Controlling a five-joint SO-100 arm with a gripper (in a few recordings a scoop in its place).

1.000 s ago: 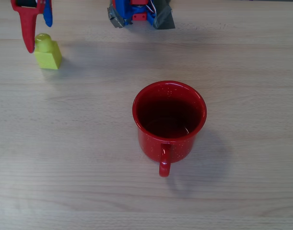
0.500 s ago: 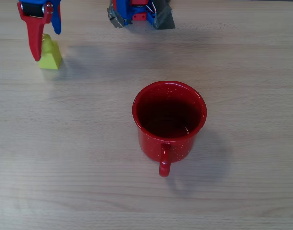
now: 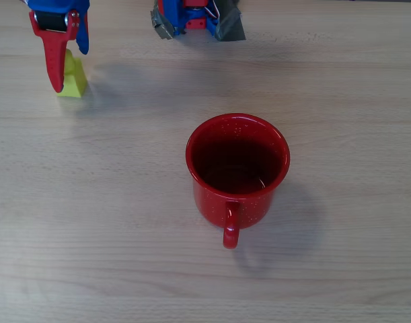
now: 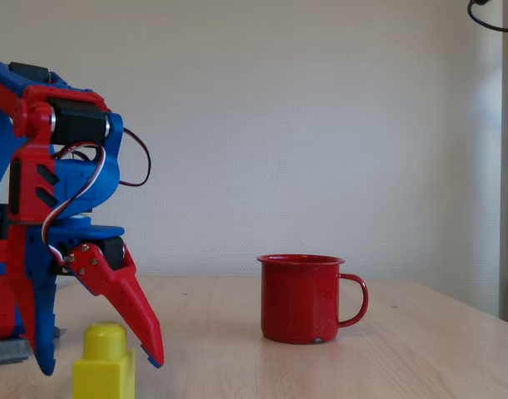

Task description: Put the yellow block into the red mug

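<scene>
The yellow block (image 3: 74, 79) stands on the wooden table at the far left in the overhead view, its stud partly hidden under the gripper. In the fixed view the yellow block (image 4: 104, 367) sits low at the left, stud up. My gripper (image 3: 70, 69) is open and straddles the block, with the red finger along its left side and the blue finger at its upper right. From the side, the gripper (image 4: 99, 366) has its tips down near the table on either side of the block. The red mug (image 3: 237, 168) stands upright well to the right, handle toward the near edge; the red mug (image 4: 308, 298) is apart from the arm.
The arm's base (image 3: 195, 17) sits at the table's far edge. Bare wooden table (image 3: 124, 222) lies between block and mug. A pale wall (image 4: 320, 125) stands behind the scene in the fixed view.
The gripper has moved right and lowered, from beside the block to straddling it. The block and mug have stayed in place.
</scene>
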